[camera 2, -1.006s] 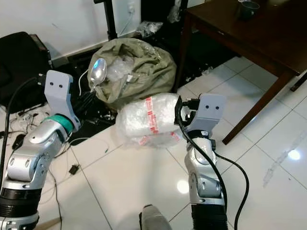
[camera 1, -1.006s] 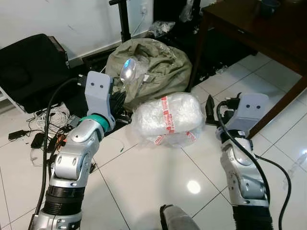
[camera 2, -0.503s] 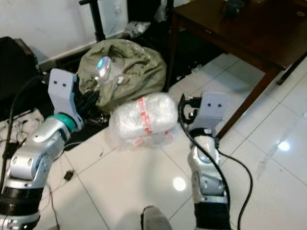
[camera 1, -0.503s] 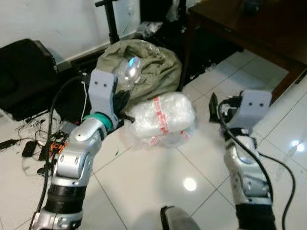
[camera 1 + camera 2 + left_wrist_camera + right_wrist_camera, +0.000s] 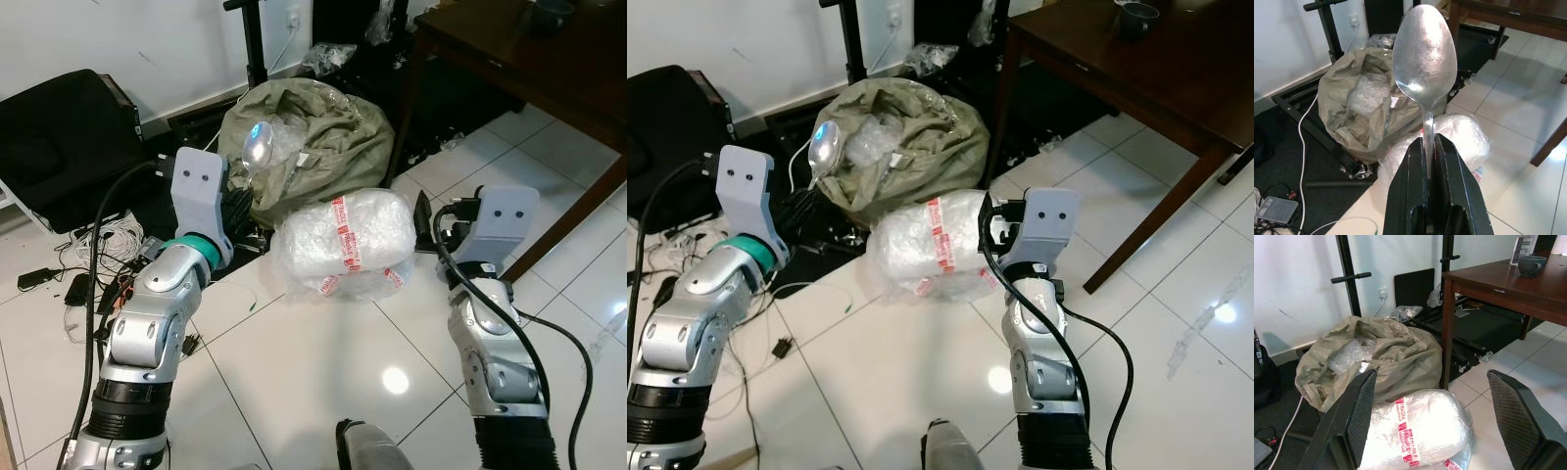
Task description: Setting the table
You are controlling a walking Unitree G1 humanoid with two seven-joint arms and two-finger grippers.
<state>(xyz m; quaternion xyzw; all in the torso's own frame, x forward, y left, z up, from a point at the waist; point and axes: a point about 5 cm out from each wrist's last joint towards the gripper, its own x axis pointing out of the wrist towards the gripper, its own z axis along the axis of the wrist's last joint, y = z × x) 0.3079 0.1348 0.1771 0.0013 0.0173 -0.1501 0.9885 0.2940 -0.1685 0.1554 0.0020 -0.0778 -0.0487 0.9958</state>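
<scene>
1. The left gripper point(image 5: 1429, 147) has its fingers clamped on the handle of the spoon point(image 5: 1424, 54), which stands upright, bowl upward, its long axis in line with the fingers.
2. The right gripper point(image 5: 1432, 416) is empty, fingers spread wide.
3. The worktop point(image 5: 549, 59) lies ahead and to the right, nearer the right arm; the left arm carries the spoon well apart from it.

Home interior, cluttered: white tiled floor point(image 5: 294, 362), dark wooden table point(image 5: 1136, 69) far right, wall socket point(image 5: 1383, 292), olive sack point(image 5: 323, 137).
</scene>
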